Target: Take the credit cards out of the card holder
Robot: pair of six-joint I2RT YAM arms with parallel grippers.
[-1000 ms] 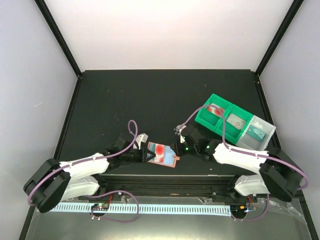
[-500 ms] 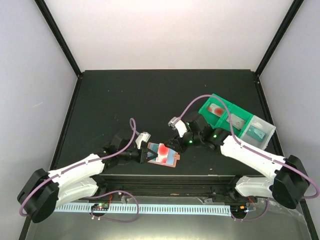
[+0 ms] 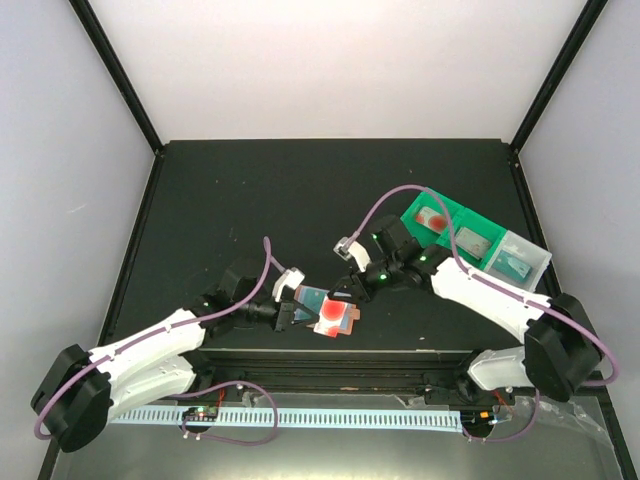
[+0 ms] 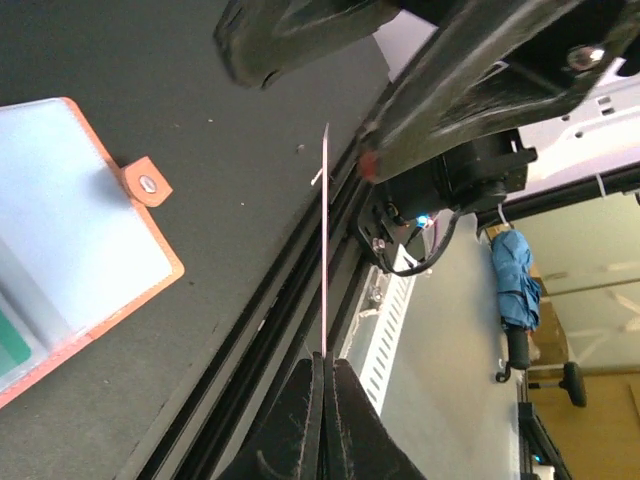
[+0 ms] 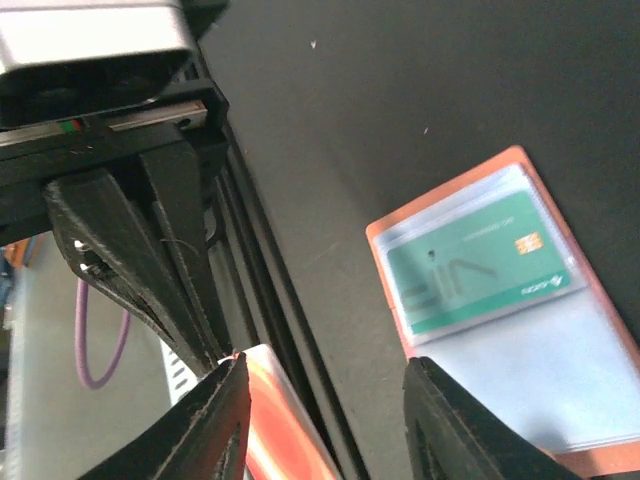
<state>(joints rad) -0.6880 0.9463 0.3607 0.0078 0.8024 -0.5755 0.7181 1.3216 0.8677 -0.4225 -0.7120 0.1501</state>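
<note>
"Credit cards point(image 5: 278, 432), how many?"
"Five, three of them in the bins. Red card point(image 3: 336, 318) pinched in the closed left gripper point(image 4: 322, 365), right gripper point(image 5: 328, 365) parted around it; green card point(image 5: 480, 275) sits in the one card holder point(image 4: 90, 230), lying open on the table point(image 3: 250, 200)."

One card holder point(image 4: 70, 220), two red credit cards point(image 3: 335, 318), two green credit cards, one greyish credit card, two green bins point(image 3: 437, 215), one clear bin point(image 3: 525, 262).

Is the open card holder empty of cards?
No, a green card sits inside a clear pocket of the open card holder.
</note>
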